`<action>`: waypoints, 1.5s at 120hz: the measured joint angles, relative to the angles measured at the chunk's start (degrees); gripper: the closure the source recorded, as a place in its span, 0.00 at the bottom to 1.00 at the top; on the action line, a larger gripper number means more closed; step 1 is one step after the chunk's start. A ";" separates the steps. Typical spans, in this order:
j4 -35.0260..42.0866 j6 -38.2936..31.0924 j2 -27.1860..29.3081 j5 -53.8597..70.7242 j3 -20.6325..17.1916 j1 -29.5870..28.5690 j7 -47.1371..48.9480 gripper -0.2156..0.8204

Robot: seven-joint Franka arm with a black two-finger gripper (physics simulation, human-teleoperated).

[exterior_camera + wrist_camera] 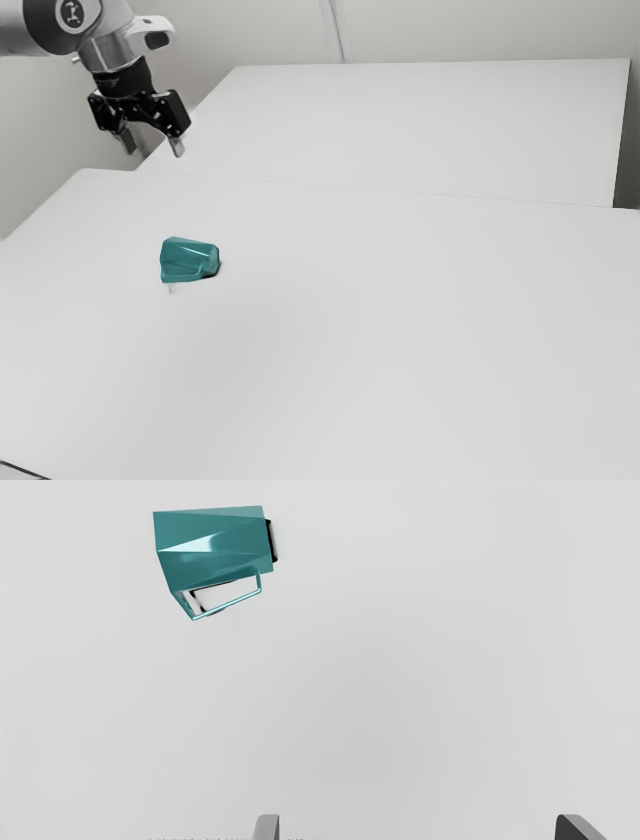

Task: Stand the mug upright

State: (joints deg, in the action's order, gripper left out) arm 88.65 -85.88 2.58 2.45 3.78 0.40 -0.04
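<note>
The teal, faceted mug with a glossy surface lies on its side on the broad white tabletop, so the upright pose that the task wants is not there. In the exterior view its wider end points to that view's left and its narrower end, which I take to be the base, to the right. The thin, angular teal handle juts from the mug's flank, on the side nearer the fingers in the wrist view.

The black two-finger hand is up above the tabletop, well apart from the mug. Its two fingers stand widely spread, with nothing between them, so the mug has no support from the arm.

As far as these views settle it, the part of the job that counts is all outstanding: the mug has to be taken hold of, tipped through roughly a quarter turn, brought down onto its base and let go so that it stands alone. Whether any attempt lies behind this pose, one moment cannot tell. The handle may get in the way of a clean grip, and the sloping sides could make the mug slip or roll as it turns.
</note>
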 joint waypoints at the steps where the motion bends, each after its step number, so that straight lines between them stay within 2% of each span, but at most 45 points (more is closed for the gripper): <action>1: 0.01 -0.01 0.02 -0.02 0.00 -0.30 -0.08 0.21; 21: 2.40 -1.22 0.81 -1.85 0.44 -5.72 -2.47 0.21; 62: 10.41 -10.96 1.40 -11.75 2.59 -13.59 -14.21 0.21; 92: 16.05 -18.70 0.32 -20.92 5.05 -17.45 -25.92 0.21; 118: 17.64 -22.63 -3.22 -30.83 5.52 -22.50 -36.41 0.21; 144: 18.15 -24.37 -6.14 -37.37 5.54 -26.20 -44.46 0.21; 180: 17.11 -21.50 -10.73 -40.94 6.52 -28.32 -46.37 0.21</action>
State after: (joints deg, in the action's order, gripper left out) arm 105.76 -107.38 -8.15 -38.50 10.30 -27.92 -46.41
